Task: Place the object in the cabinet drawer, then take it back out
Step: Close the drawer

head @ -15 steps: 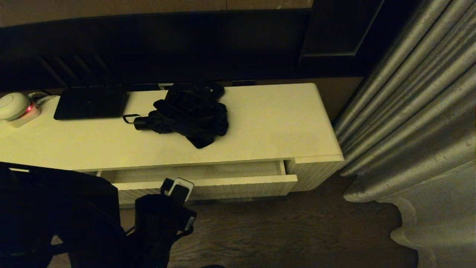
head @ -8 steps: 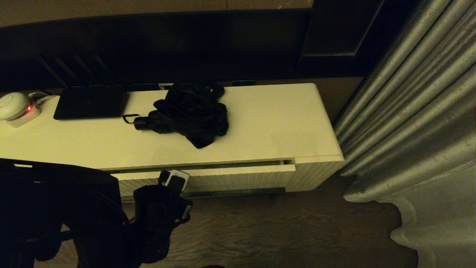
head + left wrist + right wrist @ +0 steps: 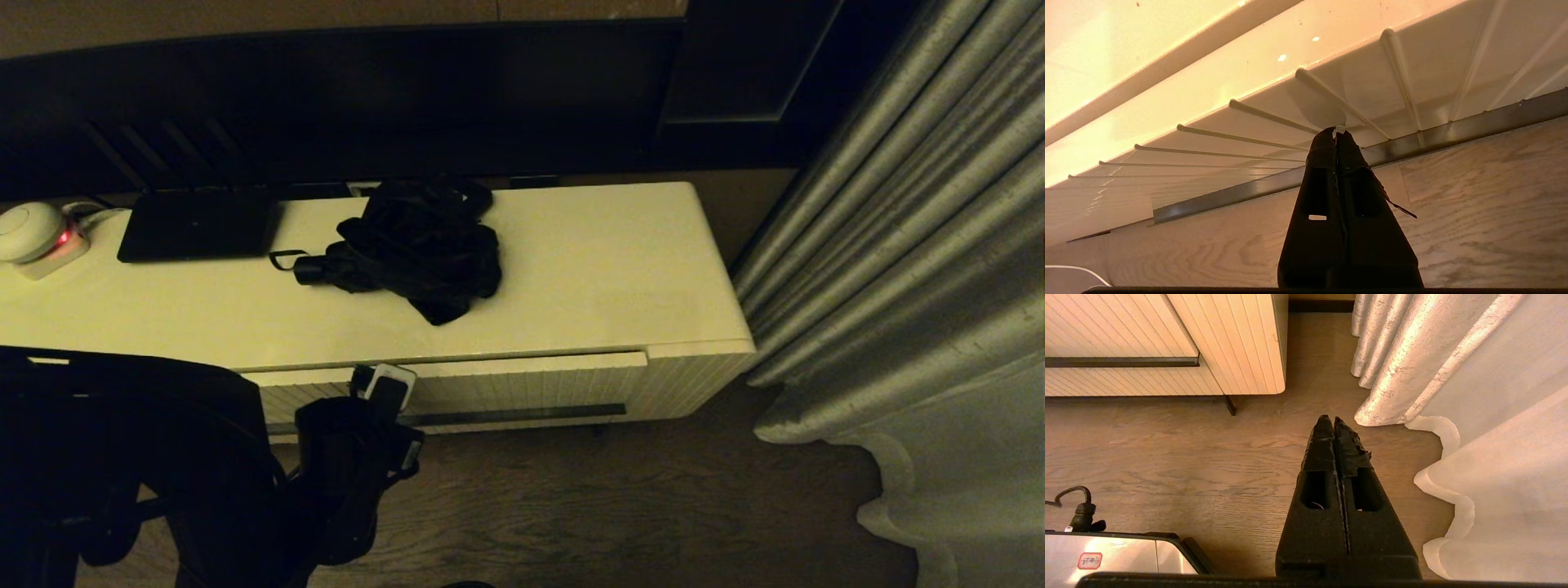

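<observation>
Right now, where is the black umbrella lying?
In the head view the umbrella lies on the cabinet top, near its back edge, just right of the flat black device.

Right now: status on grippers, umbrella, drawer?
Left gripper shut, tips against the ribbed drawer front; right gripper shut, parked over the floor. Umbrella on the cabinet top, untouched. Drawer closed. Nothing in the way.
</observation>
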Available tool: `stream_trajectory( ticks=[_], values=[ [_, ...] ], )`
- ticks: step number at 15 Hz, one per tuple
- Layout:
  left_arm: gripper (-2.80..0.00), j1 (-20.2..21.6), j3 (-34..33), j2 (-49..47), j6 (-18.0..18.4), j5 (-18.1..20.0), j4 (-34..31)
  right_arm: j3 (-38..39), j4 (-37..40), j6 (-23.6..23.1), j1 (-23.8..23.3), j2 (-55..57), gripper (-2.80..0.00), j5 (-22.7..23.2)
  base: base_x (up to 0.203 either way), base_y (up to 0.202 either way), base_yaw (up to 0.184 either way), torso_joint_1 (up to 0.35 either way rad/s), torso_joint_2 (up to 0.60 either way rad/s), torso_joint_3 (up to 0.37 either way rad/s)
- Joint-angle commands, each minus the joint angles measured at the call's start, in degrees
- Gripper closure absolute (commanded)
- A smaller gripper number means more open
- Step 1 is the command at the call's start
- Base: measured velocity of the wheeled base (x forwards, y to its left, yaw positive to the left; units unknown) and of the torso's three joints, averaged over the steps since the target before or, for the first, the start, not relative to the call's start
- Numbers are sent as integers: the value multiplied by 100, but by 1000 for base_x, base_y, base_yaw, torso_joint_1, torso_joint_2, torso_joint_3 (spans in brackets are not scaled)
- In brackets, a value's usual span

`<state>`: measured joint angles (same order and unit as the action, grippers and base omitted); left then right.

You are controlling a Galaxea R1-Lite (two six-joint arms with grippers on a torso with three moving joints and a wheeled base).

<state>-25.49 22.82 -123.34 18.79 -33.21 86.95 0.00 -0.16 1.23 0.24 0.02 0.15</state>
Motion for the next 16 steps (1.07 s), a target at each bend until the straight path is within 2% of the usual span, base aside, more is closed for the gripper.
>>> stream_trajectory(
  ticks=[1, 6, 13, 16],
  values=[
    [0, 18, -3, 87, 20, -56, 71, 9, -2, 0, 2, -2, 0, 2, 0, 0, 0, 0, 0, 0],
    [0, 0, -832, 1104, 118, -57, 71, 9, -2, 0, 2, -2, 0, 2, 0, 0, 0, 0, 0, 0],
    [0, 50, -1947, 3324, 264, -116, -56, 9, -2, 0, 2, -2, 0, 2, 0, 0, 0, 0, 0, 0],
    [0, 66, -2242, 4341, 381, -475, -325, 9, -2, 0, 2, -2, 0, 2, 0, 0, 0, 0, 0, 0]
  ],
)
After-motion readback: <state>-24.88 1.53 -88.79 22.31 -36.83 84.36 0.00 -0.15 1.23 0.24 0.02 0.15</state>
